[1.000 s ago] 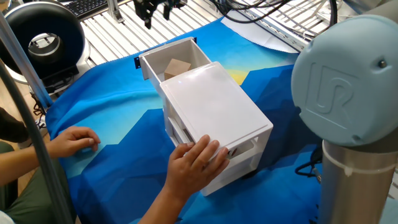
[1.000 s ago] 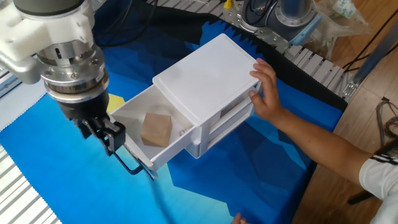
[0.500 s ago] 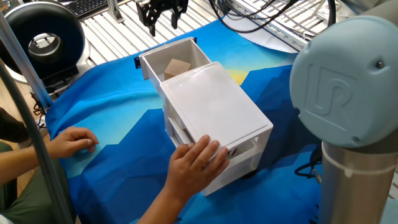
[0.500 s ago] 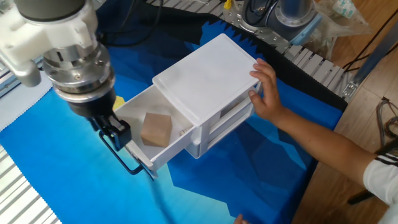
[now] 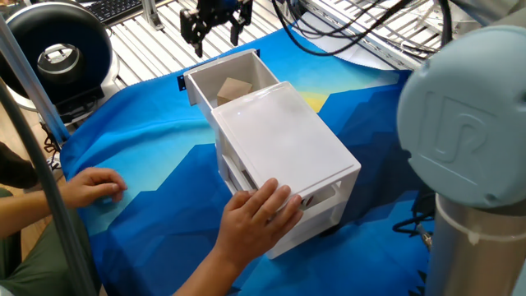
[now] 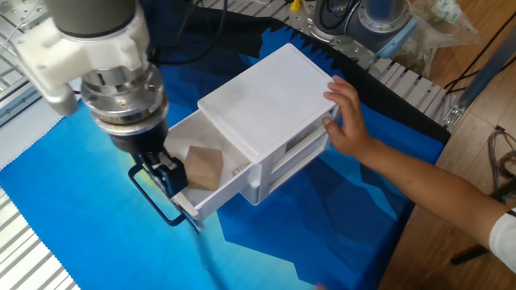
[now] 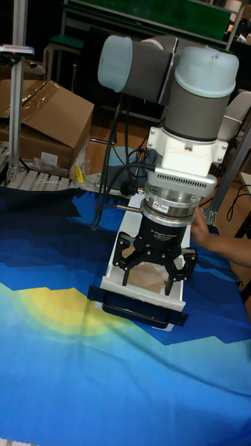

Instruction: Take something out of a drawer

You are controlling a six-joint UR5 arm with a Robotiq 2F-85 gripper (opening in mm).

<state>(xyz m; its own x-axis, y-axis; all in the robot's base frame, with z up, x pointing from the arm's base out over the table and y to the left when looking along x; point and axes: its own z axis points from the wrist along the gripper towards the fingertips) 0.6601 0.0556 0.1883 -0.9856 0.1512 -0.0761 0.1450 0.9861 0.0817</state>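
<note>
Since the earlier frames the gripper (image 7: 153, 268) has been carried from outside the front corner of the drawer (image 6: 211, 198) to a spot over its open front end, close beside the wooden cube (image 6: 205, 167). Jaws are seen apart in the tall fixed view, nothing held between them.

Cube location: inside the pulled-out top drawer, clear of the lid of the drawer unit (image 5: 283, 144), resting on the drawer floor. Contact between the fingers and the cube cannot be confirmed from any view.

A hand (image 5: 259, 215) is pressed on the rear of the unit, apparently to steady it; a second hand (image 5: 90, 187) rests flat on the blue cloth (image 5: 156, 156) covering the table.

Handling estimate: cube is judged light, rigid, not fragile, with flat dry wooden faces, so slip is unlikely. Best hold is expected across two opposite vertical faces, jaws lowered straight down. Clearance is tight: drawer walls on the sides, unit lid overhanging behind.
</note>
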